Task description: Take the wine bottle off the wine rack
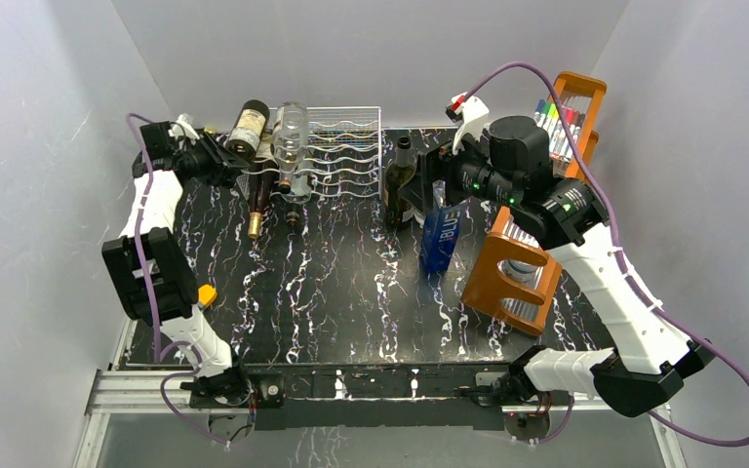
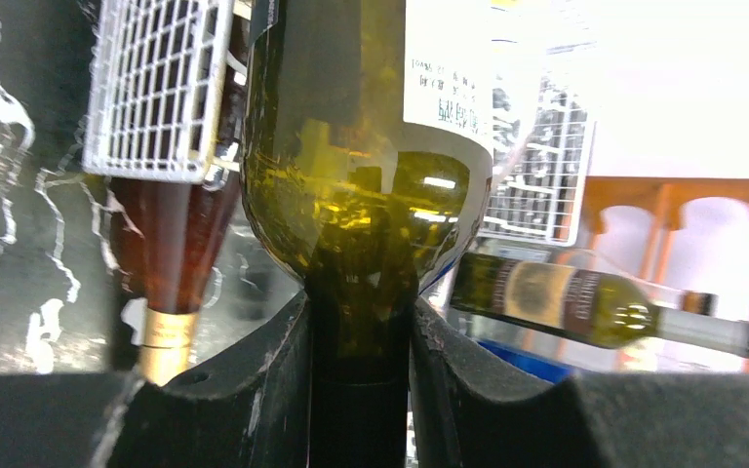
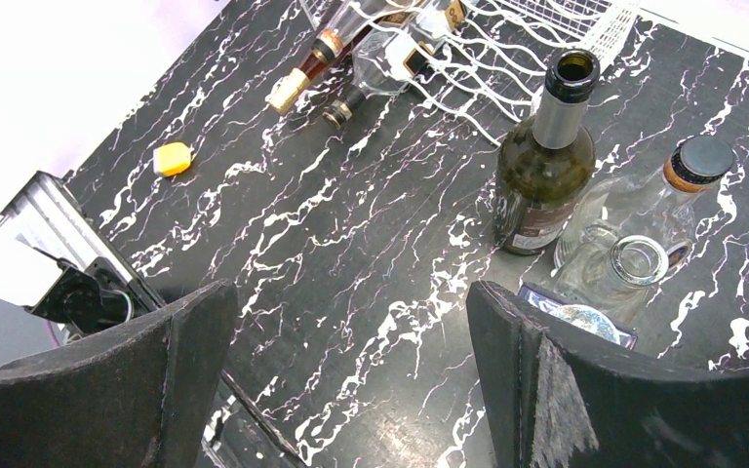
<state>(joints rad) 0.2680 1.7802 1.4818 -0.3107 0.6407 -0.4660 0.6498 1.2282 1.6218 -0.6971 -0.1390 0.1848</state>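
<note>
The wine rack (image 1: 341, 146) of silver-white wire stands at the back of the table; its grid also shows in the left wrist view (image 2: 156, 88) and the right wrist view (image 3: 546, 29). A dark green wine bottle (image 1: 247, 127) with a pale label lies at the rack's top left corner. My left gripper (image 1: 216, 156) is shut on that bottle's neck; the left wrist view shows the glass shoulder (image 2: 361, 195) just above my gripper (image 2: 359, 390), with a finger (image 2: 273, 390) pressed to each side. My right gripper (image 3: 351, 370) hangs open over the table (image 3: 351, 244), holding nothing.
On the rack lie a clear bottle (image 1: 293, 146) and a brown bottle with a gold neck (image 1: 258, 200). An upright dark bottle (image 1: 400, 180), a blue box (image 1: 441, 239) and a tall orange wooden rack (image 1: 536, 244) stand right of centre. A small yellow piece (image 1: 207, 294) lies near the left arm.
</note>
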